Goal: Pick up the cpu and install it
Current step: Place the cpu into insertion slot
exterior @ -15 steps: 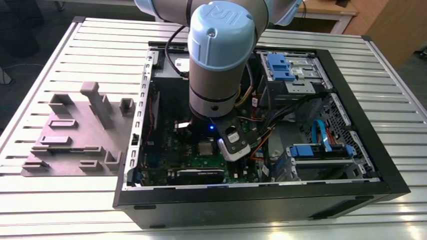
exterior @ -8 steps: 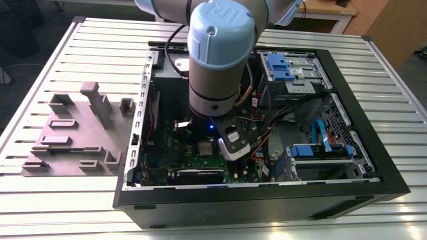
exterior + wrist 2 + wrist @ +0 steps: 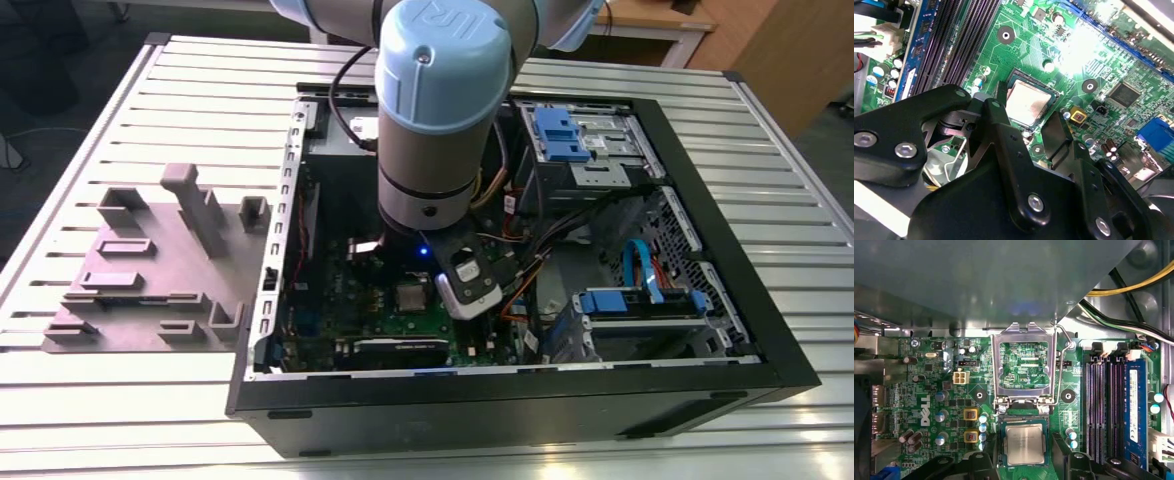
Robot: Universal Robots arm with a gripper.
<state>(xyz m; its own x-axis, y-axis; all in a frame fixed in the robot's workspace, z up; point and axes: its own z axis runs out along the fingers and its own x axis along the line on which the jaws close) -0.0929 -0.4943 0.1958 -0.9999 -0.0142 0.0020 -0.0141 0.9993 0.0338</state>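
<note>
Straddling the seated cpu (image 3: 1025, 444), the spread-open end effector (image 3: 1029, 112) looks about to close on it; socket frame (image 3: 996, 367) stands unlatched, so leaving wants a clean straight lift.

The arm (image 3: 441, 110) comes steeply down, wrist (image 3: 427, 212) pointing almost straight downward; its gripper (image 3: 1030, 107) hangs low, both black fingers (image 3: 1000, 135) spread apart

The spread claw (image 3: 1029, 112) straddles the cpu (image 3: 1026, 102) on the motherboard (image 3: 1024, 47).

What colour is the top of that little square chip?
The cpu is silver-grey, clearest in the first wrist view.
</note>
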